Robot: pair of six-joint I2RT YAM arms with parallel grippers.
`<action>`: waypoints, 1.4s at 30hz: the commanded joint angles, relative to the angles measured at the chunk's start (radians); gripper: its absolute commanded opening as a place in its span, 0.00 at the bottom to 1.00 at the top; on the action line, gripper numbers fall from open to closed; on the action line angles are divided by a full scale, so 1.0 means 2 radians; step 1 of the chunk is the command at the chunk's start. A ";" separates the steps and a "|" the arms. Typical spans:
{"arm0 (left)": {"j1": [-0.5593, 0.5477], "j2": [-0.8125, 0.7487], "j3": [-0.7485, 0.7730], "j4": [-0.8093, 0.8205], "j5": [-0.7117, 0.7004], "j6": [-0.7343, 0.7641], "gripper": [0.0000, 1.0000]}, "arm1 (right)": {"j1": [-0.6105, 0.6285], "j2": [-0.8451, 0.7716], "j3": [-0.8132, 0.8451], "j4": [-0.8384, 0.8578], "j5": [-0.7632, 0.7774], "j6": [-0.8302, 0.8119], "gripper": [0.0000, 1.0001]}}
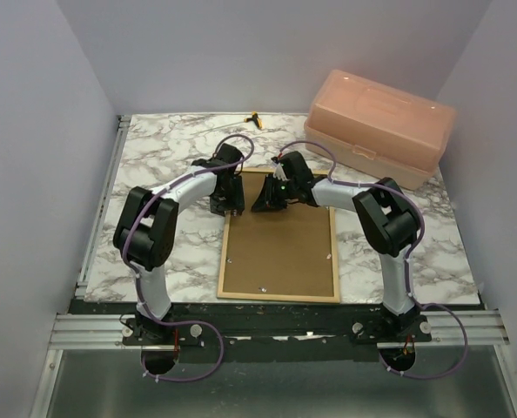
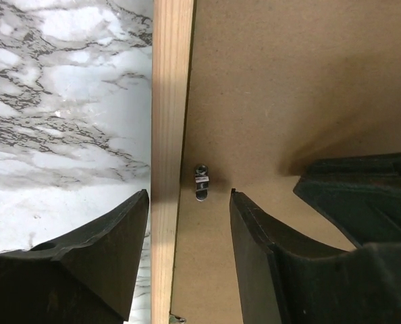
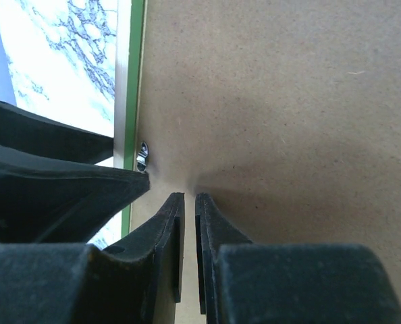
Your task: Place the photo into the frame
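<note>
The frame [image 1: 224, 252] lies face down on the marble table, its bare wood back up, with a brown hardboard backing panel [image 1: 280, 252] filling it. The photo is hidden. My left gripper [image 1: 227, 207] hovers at the frame's far left corner. In the left wrist view this gripper [image 2: 189, 196] is open, straddling the wood rail [image 2: 170, 101] and a small metal clip [image 2: 201, 182]. My right gripper [image 1: 265, 202] is beside it over the far end of the panel. Its jaws [image 3: 190, 197] are shut to a thin slit, holding nothing, tips at the board [image 3: 288, 101] near the clip [image 3: 143, 156].
A pink plastic toolbox [image 1: 380, 128] stands at the back right of the table [image 1: 154, 157]. A small yellow and black object [image 1: 256, 118] lies at the back edge. Grey walls close in the left, right and rear sides.
</note>
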 commanded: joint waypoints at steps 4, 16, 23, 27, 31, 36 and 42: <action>-0.012 0.027 0.000 -0.034 -0.088 -0.008 0.52 | 0.002 0.017 -0.010 0.036 -0.023 0.012 0.18; -0.013 0.055 0.030 -0.033 -0.123 0.003 0.32 | 0.004 0.030 -0.002 0.021 -0.011 0.011 0.16; -0.009 0.060 0.038 -0.031 -0.117 0.007 0.24 | 0.008 0.027 0.001 0.014 -0.009 0.008 0.15; -0.009 0.059 0.043 -0.027 -0.096 0.012 0.40 | 0.015 0.021 0.004 0.018 -0.010 0.005 0.15; -0.009 0.044 0.032 -0.009 -0.062 0.017 0.53 | 0.030 0.020 0.018 0.022 -0.013 0.006 0.14; 0.013 0.002 -0.009 0.026 -0.013 0.004 0.55 | 0.050 0.036 0.049 0.022 -0.007 0.008 0.13; 0.049 -0.057 -0.068 0.079 0.051 -0.009 0.56 | 0.062 0.064 0.091 -0.009 0.017 0.001 0.12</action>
